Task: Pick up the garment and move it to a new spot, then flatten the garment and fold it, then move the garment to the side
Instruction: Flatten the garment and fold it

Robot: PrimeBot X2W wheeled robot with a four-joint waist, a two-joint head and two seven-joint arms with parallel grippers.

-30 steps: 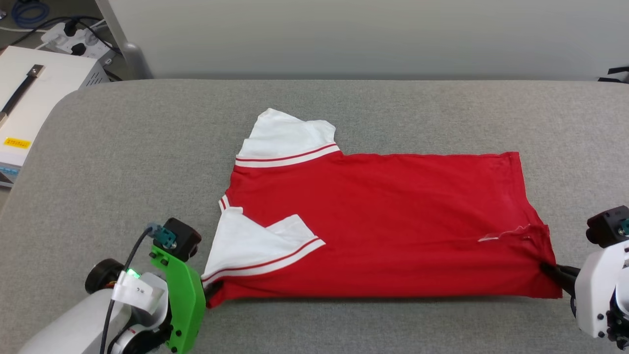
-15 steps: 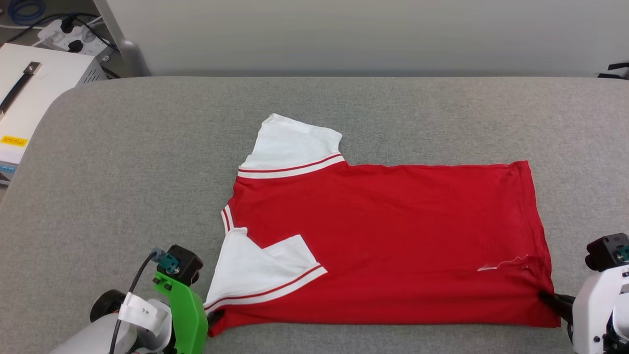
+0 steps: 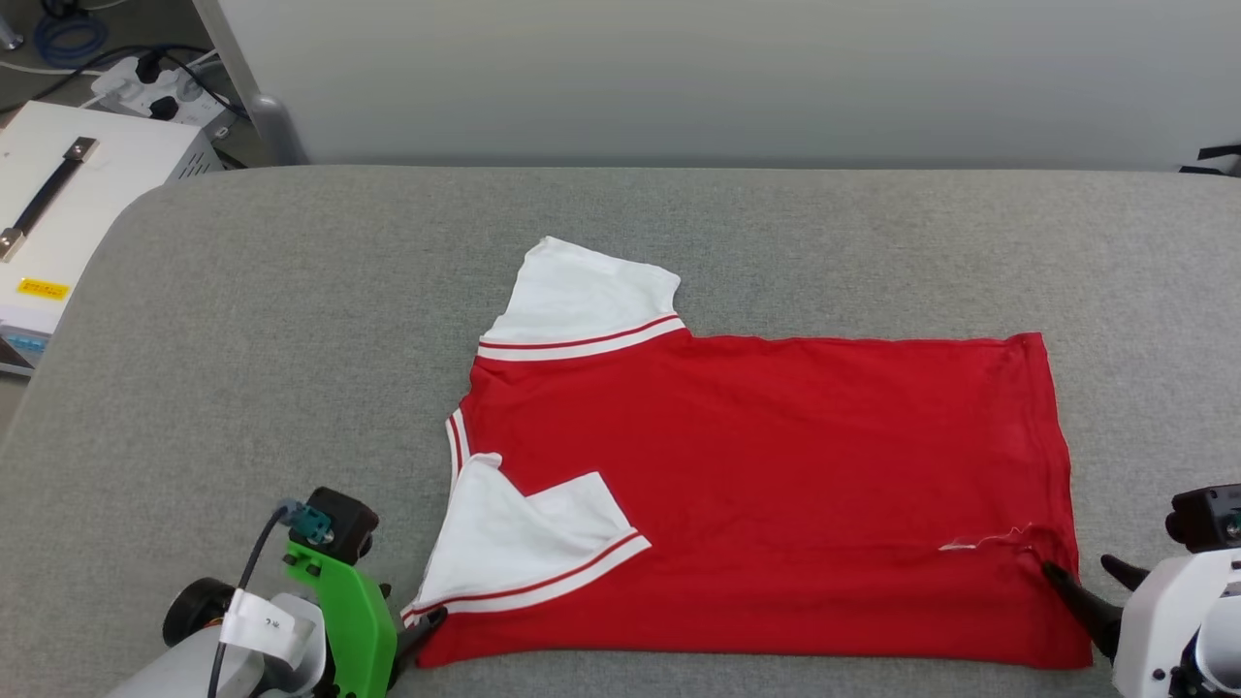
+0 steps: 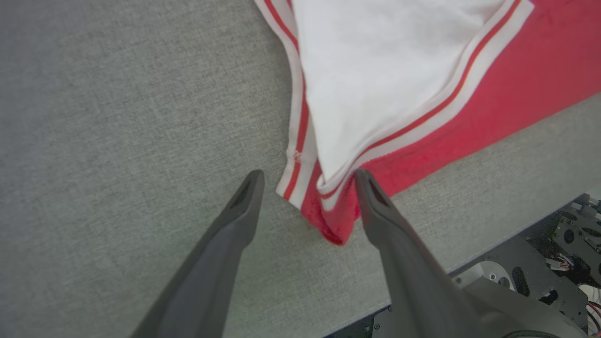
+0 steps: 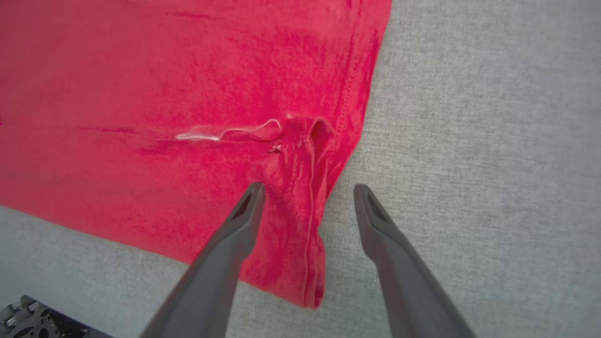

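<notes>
Grey cloth-covered surface point(image 3: 242, 320) takes up most of the head view, with a pale wall point(image 3: 679, 78) across the top and a white case point(image 3: 78, 194) with a dark handle off the upper-left corner. The garment point(image 3: 776, 456) lies flat across the centre and lower right of that view, plain red side up, neck end to the left and hem to the right. Its near edge runs close along the bottom of the surface, which I judge keeps both lower corners within the arms' reach. At the lower left, the left gripper point(image 4: 308, 176) has its jaws spread wide astride the shoulder corner, one finger over bare surface and the other over the cloth's edge, gripping nothing. At the lower right, the right gripper point(image 5: 308, 188) is just as wide over the hem corner and also holds nothing. Placed at opposite ends of the near edge, they read as a stretch-and-lay for flattening. The near white sleeve point(image 3: 524, 543) is folded in over the red body, while the far sleeve point(image 3: 582, 291) juts toward the top. A small pucker point(image 5: 312, 136) sits by the hem corner, with a thin white strip point(image 5: 220, 134) beside it — smoothing likely comes before any fold.
</notes>
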